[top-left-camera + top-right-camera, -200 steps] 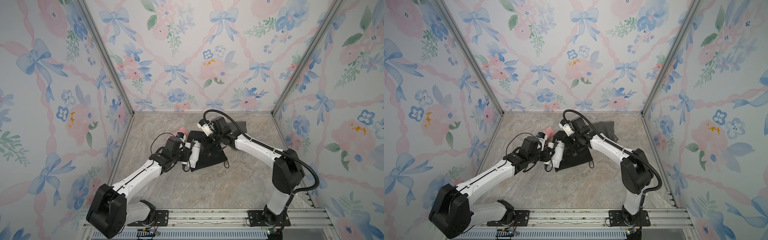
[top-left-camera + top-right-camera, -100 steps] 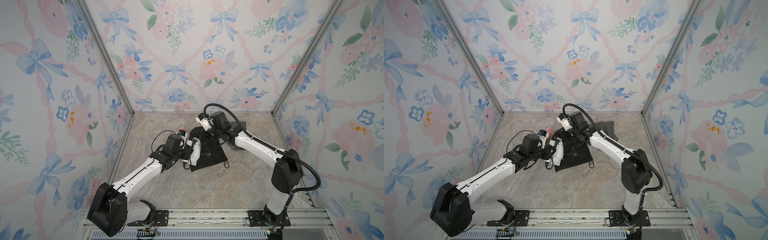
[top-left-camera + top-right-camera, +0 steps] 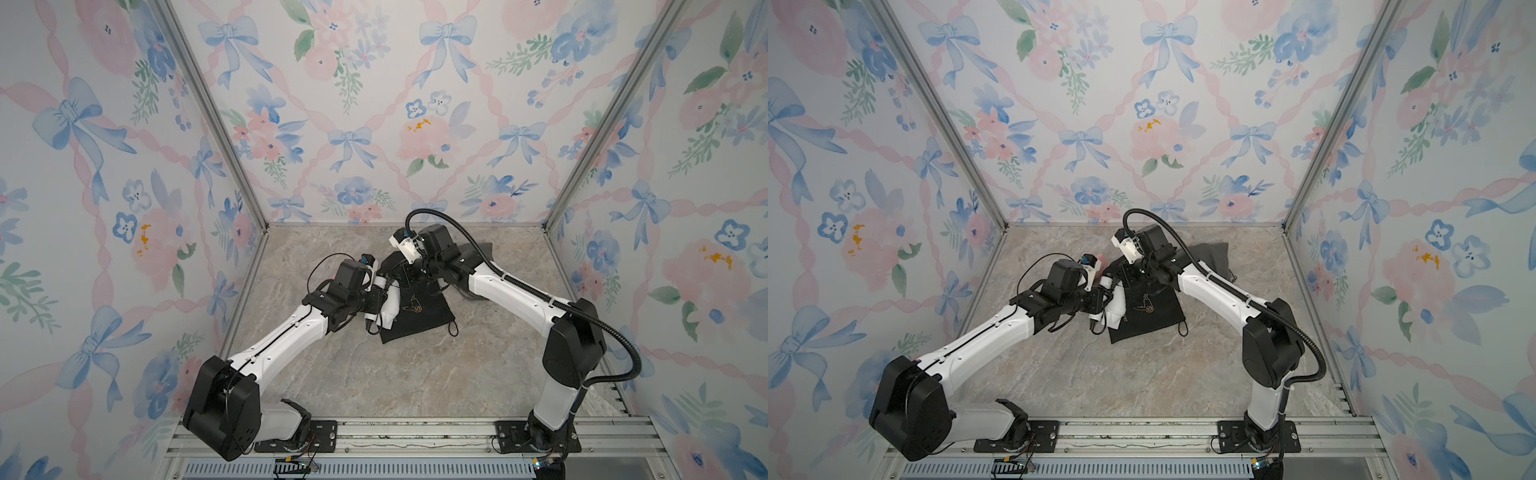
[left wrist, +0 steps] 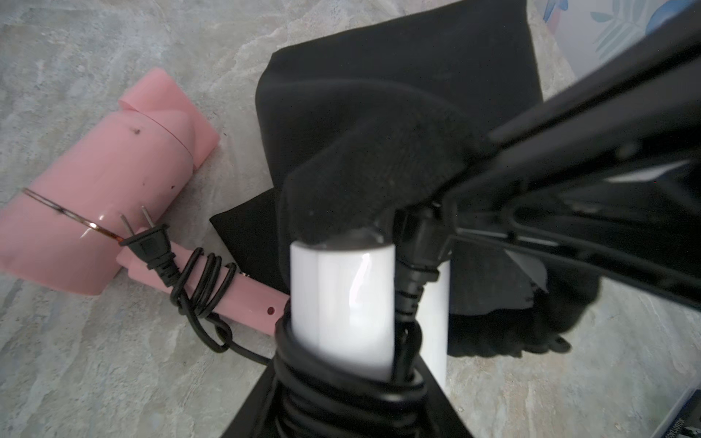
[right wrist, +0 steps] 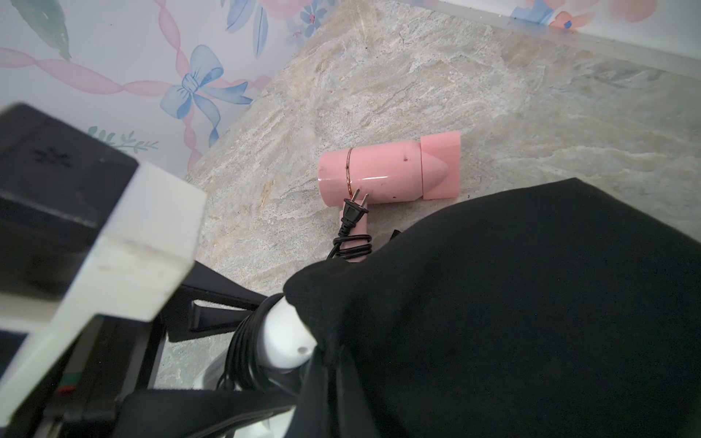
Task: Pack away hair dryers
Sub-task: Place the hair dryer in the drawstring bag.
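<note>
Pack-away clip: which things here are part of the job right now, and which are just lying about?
Part of the job: white hair dryer, being bagged; black pouch, drawn over its end; pink hair dryer, waiting its turn.
Lying about: grey pouch at the back, untouched.

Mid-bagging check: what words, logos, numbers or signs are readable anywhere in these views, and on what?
No word or number reads clearly in any view.
black pouch: a gold hair dryer emblem, a picture sign only; no legible letters beside it.
Left wrist view, at the picture's corner: white lettering on a dark strip, too blurred to read.
pink hair dryer and white hair dryer: no markings visible.
</note>
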Robot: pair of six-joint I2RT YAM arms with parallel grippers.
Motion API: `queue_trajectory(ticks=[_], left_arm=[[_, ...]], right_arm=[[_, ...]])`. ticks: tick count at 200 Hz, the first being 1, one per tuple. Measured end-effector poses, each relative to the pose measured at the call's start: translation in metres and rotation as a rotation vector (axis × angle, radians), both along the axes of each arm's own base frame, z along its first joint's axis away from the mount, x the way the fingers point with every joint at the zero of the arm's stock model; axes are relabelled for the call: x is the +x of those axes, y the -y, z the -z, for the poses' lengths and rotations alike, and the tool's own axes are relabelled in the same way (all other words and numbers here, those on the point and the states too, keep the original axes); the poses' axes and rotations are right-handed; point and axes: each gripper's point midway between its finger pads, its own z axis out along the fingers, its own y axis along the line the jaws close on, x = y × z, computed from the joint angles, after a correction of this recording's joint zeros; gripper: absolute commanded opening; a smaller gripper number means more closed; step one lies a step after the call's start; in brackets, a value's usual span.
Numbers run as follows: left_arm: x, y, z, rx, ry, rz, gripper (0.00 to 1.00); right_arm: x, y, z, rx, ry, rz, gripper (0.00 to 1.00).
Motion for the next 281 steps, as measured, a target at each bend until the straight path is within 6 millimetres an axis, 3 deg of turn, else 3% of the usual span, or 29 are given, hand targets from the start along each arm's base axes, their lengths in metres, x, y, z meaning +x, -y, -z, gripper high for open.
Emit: queue_trajectory(ticks=[94, 213, 281], left_arm=[[0.019, -0.023, -0.018, -0.028, 0.020, -0.051, 0.06], [0.015, -0.010, -0.022, -0.054, 0.027, 0.002, 0.07], [0.011, -0.004, -0.022, -0.054, 0.030, 0.032, 0.08]], right_arm=[[-0.017, -0.011, 0.008, -0.015, -0.012, -0.047, 0.00], [-0.011, -0.017, -0.017, 0.020, 0.004, -0.030, 0.00], [-0.010, -0.018, -0.015, 0.021, -0.006, -0.020, 0.00]])
